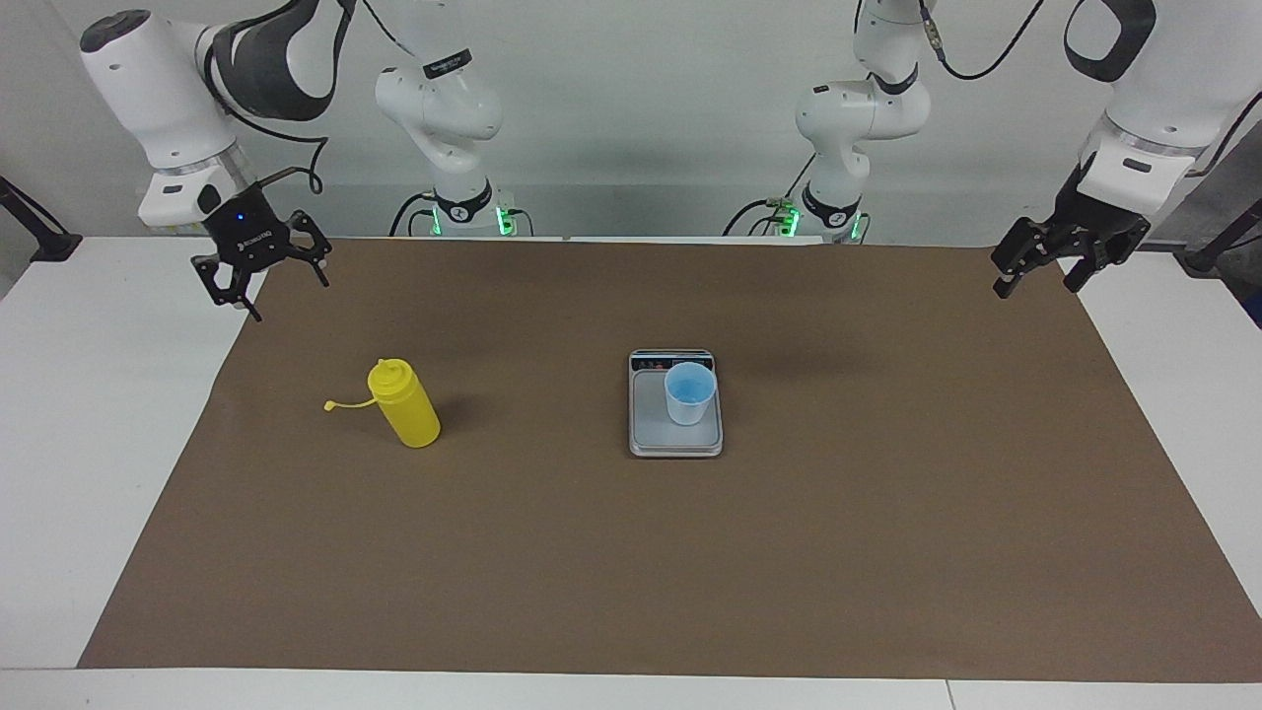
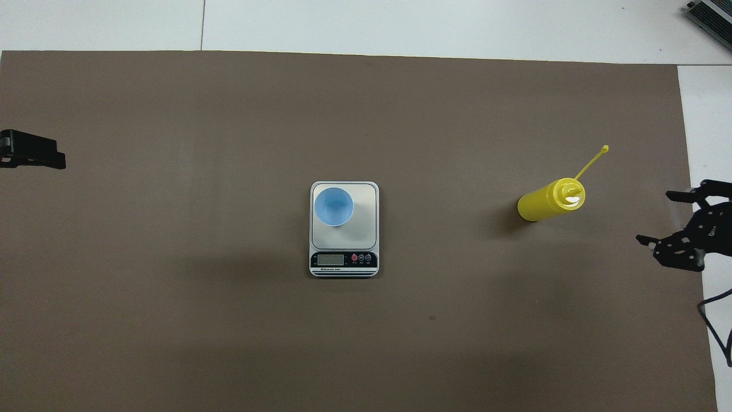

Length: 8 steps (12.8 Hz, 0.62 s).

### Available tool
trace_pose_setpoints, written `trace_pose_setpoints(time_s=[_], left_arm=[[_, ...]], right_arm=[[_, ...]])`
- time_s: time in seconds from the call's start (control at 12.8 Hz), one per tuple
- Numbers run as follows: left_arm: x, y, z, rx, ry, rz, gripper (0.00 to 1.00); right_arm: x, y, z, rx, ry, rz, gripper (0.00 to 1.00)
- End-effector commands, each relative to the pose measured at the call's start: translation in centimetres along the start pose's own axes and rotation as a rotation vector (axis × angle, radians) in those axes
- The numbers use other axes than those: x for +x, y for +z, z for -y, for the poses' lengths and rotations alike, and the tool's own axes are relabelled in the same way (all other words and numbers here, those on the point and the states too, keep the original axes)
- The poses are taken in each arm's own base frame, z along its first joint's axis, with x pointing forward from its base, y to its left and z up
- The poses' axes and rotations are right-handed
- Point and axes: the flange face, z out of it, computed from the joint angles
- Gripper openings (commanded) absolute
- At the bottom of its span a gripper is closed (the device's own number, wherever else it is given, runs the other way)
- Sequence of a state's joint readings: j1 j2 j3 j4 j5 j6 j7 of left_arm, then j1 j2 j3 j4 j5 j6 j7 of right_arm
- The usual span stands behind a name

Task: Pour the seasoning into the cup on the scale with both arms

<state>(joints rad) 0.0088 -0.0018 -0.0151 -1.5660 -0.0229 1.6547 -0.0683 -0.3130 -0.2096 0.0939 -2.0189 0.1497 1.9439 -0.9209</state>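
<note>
The yellow seasoning bottle [image 1: 404,404] [image 2: 549,201] stands upright on the brown mat toward the right arm's end, its cap strap [image 1: 340,403] [image 2: 592,160] sticking out sideways. The light blue cup [image 1: 688,392] [image 2: 333,206] sits on the silver-grey scale [image 1: 651,426] [image 2: 363,223] at mid-table. My right gripper [image 1: 273,294] [image 2: 655,217] hangs open and empty over the mat's edge, well apart from the bottle. The left gripper [image 1: 1035,288] [image 2: 34,155] waits open and empty over the mat's edge at the left arm's end.
The brown mat [image 1: 631,552] covers most of the white table [image 1: 89,394]. A grey device [image 2: 712,12] lies at the table's corner farthest from the robots, at the right arm's end.
</note>
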Motion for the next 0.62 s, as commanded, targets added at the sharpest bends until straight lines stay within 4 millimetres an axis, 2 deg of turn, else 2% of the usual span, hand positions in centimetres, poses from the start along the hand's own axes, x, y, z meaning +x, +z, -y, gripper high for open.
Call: trace_pose_setpoints(time_s=[0.0,0.31,0.47,0.55], left_arm=[[-0.4,-0.1,0.3,0.018,0.003,0.007,1.0],[-0.4,-0.1,0.3,0.018,0.002,0.007,1.0],[-0.4,-0.1,0.3,0.018,0.003,0.007,1.0],[-0.4,-0.1,0.3,0.018,0.003,0.007,1.0]], right_arm=[[5.0,-2.5,1.5,-0.014,0.157,0.081,1.0],[9.1,-5.5,2.6,-0.044,0.479,0.085,1.0],[11.8,-7.0,4.0,-0.144,0.581,0.116,1.0],[12.3,-7.3,4.4,-0.175,0.594,0.127,1.0]])
